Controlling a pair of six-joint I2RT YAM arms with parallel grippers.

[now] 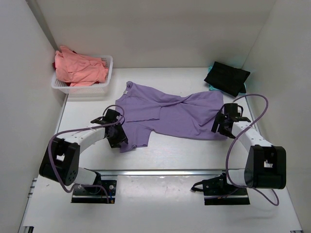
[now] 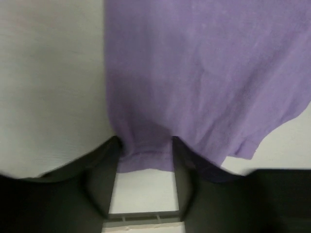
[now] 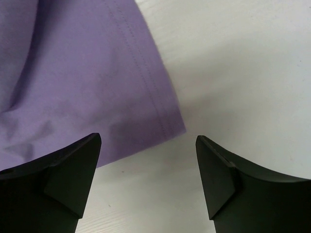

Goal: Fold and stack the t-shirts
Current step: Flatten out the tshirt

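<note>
White table [image 1: 82, 121], walled in. Left gripper [image 2: 144, 148] closing on lavender t-shirt's [image 1: 170, 112] sleeve hem at centre frame; right gripper [image 3: 148, 145] spread, empty, over hem corner. Better to lower squarely, catch both layers, then fold.

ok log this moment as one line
left gripper: closing on lavender t-shirt hem | right gripper: jaws open at shirt corner, holding nothing | salmon shirts: in basket

Two white arms [image 1: 82, 138] with black joints, black jaws, looping purple cables [image 1: 252, 114], black base plates.
</note>
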